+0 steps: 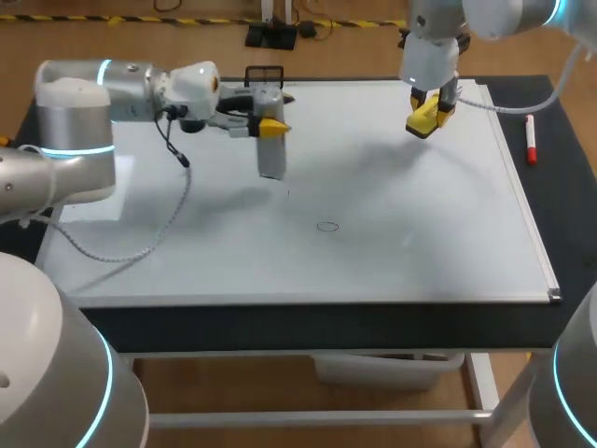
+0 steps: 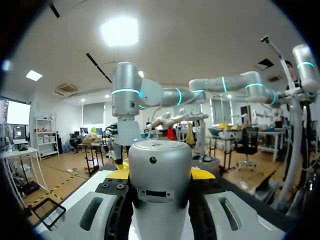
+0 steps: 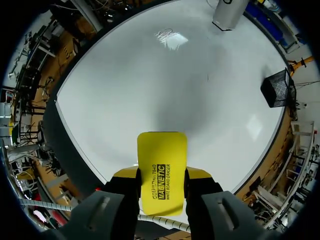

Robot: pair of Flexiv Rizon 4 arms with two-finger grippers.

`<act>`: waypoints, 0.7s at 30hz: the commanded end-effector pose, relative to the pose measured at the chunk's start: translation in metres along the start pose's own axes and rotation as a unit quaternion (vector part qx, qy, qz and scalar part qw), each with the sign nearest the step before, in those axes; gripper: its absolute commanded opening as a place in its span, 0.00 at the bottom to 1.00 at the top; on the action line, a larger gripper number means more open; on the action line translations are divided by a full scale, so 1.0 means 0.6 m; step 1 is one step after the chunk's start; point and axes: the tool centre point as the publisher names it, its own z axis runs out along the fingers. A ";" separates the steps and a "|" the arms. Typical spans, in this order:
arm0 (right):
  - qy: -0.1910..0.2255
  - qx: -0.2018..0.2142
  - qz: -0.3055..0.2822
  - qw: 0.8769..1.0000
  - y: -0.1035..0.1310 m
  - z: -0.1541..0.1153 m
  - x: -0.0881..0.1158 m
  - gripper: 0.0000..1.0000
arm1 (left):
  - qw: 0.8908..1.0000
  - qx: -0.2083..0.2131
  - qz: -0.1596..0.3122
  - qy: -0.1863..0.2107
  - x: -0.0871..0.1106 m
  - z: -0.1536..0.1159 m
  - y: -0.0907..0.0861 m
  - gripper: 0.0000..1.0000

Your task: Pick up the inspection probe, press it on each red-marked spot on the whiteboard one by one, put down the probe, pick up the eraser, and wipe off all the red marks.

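Currently, left gripper [image 1: 272, 127] clamped on probe [image 1: 270, 159], right gripper [image 1: 429, 112] gripping eraser [image 3: 161, 160], mesh basket's [image 1: 264, 75] contents unclear

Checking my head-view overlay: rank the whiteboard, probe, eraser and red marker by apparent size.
1. whiteboard
2. probe
3. eraser and red marker: too alike to rank. The eraser is also held up nearer the camera.

Yellow eraser [image 3: 161, 172], black print; silver-grey probe [image 1: 270, 159]; white whiteboard [image 1: 401, 215]; marker [image 1: 531, 140] seemingly red-and-white
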 end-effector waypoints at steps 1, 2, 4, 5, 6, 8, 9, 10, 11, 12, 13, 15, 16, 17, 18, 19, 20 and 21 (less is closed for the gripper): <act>0.001 0.001 -0.001 1.000 -0.001 -0.002 0.001 0.00 | 1.000 -0.006 0.001 -0.007 -0.005 -0.044 -0.015 0.00; 0.001 0.001 -0.001 1.000 -0.001 -0.002 0.001 0.00 | 1.000 -0.006 0.001 -0.012 -0.009 -0.053 -0.017 0.00; 0.001 0.001 -0.001 1.000 -0.001 -0.002 0.001 0.00 | 1.000 -0.007 0.001 -0.024 -0.020 -0.071 -0.018 0.00; 0.001 0.001 -0.001 1.000 -0.001 -0.002 0.001 0.00 | 0.999 -0.009 0.000 -0.031 -0.025 -0.079 -0.017 0.00; 0.001 0.001 -0.001 1.000 -0.001 -0.002 0.001 0.00 | 0.999 -0.010 -0.001 -0.037 -0.032 -0.088 -0.015 0.00; 0.001 0.001 -0.001 1.000 -0.001 -0.002 0.001 0.00 | 0.999 -0.010 -0.004 -0.045 -0.041 -0.106 -0.011 0.00; 0.001 0.001 -0.001 1.000 -0.001 -0.002 0.001 0.00 | 0.999 -0.011 -0.006 -0.051 -0.046 -0.114 -0.009 0.00; 0.001 0.001 -0.001 1.000 -0.001 -0.002 0.001 0.00 | 0.999 -0.011 -0.007 -0.053 -0.051 -0.123 -0.008 0.00; 0.001 0.001 -0.001 1.000 -0.001 -0.002 0.001 0.00 | 0.998 -0.011 -0.007 -0.056 -0.055 -0.131 -0.007 0.00; 0.001 0.001 -0.001 1.000 -0.001 -0.002 0.001 0.00 | 0.998 -0.013 -0.007 -0.062 -0.059 -0.139 -0.006 0.00; 0.001 0.001 -0.001 1.000 -0.001 -0.002 0.001 0.00 | 0.998 -0.013 -0.009 -0.065 -0.063 -0.147 -0.005 0.00; 0.001 0.001 -0.001 1.000 -0.001 -0.002 0.001 0.00 | 0.997 -0.015 -0.011 -0.074 -0.071 -0.161 -0.001 0.00; 0.001 0.001 -0.001 1.000 -0.001 -0.002 0.001 0.00 | 0.997 -0.013 -0.011 -0.075 -0.074 -0.167 0.000 0.00; 0.001 0.001 -0.001 1.000 -0.001 -0.002 0.001 0.00 | 0.997 -0.012 -0.011 -0.077 -0.076 -0.172 0.002 0.00; 0.001 0.001 -0.001 1.000 -0.001 -0.002 0.001 0.00 | 0.997 -0.013 -0.014 -0.081 -0.080 -0.177 0.004 0.00; 0.001 0.001 -0.001 1.000 -0.001 -0.002 0.001 0.00 | 0.996 -0.011 -0.017 -0.083 -0.083 -0.183 0.007 0.00; 0.001 0.001 -0.001 1.000 -0.001 -0.002 0.001 0.00 | 0.996 -0.013 -0.020 -0.089 -0.086 -0.187 0.008 0.00; 0.001 0.001 -0.001 1.000 -0.001 -0.002 0.001 0.00 | 0.996 -0.014 -0.022 -0.091 -0.089 -0.191 0.010 0.00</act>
